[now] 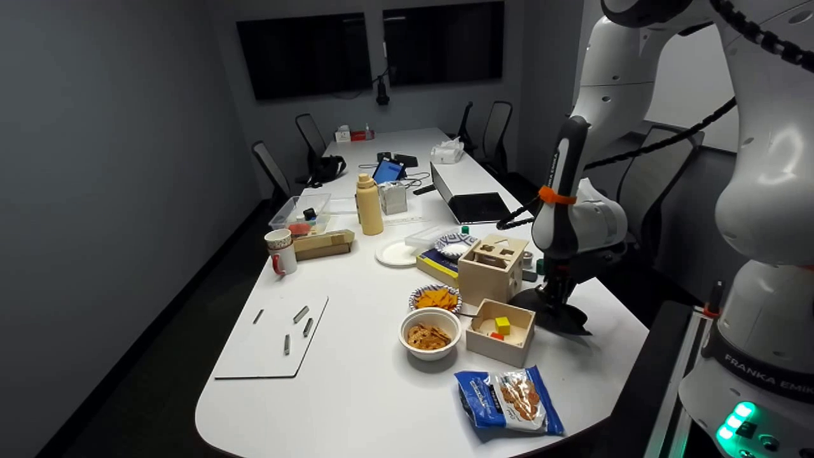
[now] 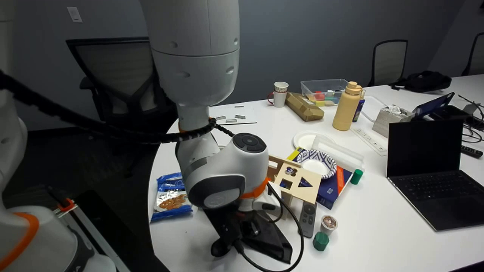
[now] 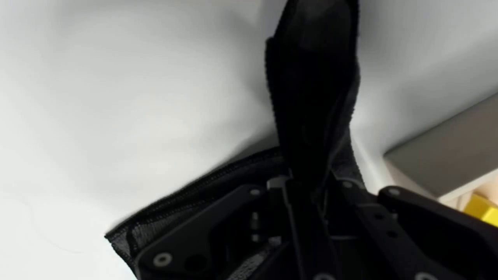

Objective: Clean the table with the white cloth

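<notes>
Leftmost in the wrist view is white tabletop (image 3: 101, 116); then a black cloth (image 3: 311, 109), one corner splayed left, pinched tight in the gripper (image 3: 311, 186) and jutting beyond it; rightmost, a wooden box (image 3: 447, 146) with a yellow block (image 3: 482, 209).

The white table (image 1: 356, 394) looks smooth. Toward its robot-side edge, the black cloth (image 3: 311, 97) is matt; the low box (image 1: 493, 348) is pale wood. Near the end edge, the snack bag (image 1: 509, 401) is glossy, crinkled film.
</notes>
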Robot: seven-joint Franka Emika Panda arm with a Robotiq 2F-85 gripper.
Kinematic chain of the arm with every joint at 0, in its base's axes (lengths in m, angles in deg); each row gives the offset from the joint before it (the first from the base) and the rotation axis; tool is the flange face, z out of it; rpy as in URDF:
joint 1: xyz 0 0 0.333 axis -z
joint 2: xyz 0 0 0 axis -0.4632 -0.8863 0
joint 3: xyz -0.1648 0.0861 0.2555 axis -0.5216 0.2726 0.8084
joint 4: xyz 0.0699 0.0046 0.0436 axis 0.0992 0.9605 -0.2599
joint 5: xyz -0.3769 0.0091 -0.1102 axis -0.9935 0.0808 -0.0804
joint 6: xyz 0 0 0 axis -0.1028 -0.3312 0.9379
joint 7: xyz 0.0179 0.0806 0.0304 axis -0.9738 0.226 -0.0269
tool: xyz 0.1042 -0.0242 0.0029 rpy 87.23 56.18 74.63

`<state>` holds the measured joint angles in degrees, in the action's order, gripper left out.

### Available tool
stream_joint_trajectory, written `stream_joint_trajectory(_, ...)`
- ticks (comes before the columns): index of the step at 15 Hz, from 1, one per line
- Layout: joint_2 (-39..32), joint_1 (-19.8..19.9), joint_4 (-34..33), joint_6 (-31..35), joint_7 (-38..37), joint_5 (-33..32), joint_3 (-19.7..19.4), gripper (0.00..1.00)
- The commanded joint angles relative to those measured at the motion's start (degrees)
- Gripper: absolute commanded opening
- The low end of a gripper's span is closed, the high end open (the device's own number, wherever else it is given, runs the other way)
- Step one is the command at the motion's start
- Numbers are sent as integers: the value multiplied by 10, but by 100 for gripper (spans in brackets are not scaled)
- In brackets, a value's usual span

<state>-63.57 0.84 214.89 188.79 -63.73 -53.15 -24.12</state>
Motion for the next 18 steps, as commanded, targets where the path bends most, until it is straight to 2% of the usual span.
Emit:
stream_joint_trajectory(1, -9, -31, -9, 21, -6, -23, -73, 3)
stream_joint_trajectory(4, -9, -37, -1, 21, -7, -29, -122, 3)
stream_joint_trajectory(7, 11, -30, 21, -4, -5, -33, -132, 3)
stream_joint_trajectory(10, 37, -18, 52, -37, 2, -36, -103, 3)
stream_joint_trajectory(12, 52, -7, 71, -59, 6, -32, -67, 3)
stream_joint_trajectory(13, 29, -2, 40, -73, 7, -26, -46, 3)
stream_joint_trajectory(16, 34, 0, 42, -55, 11, -18, -11, 3)
stream_joint_trajectory(18, 41, -8, 47, -32, 5, -18, -8, 3)
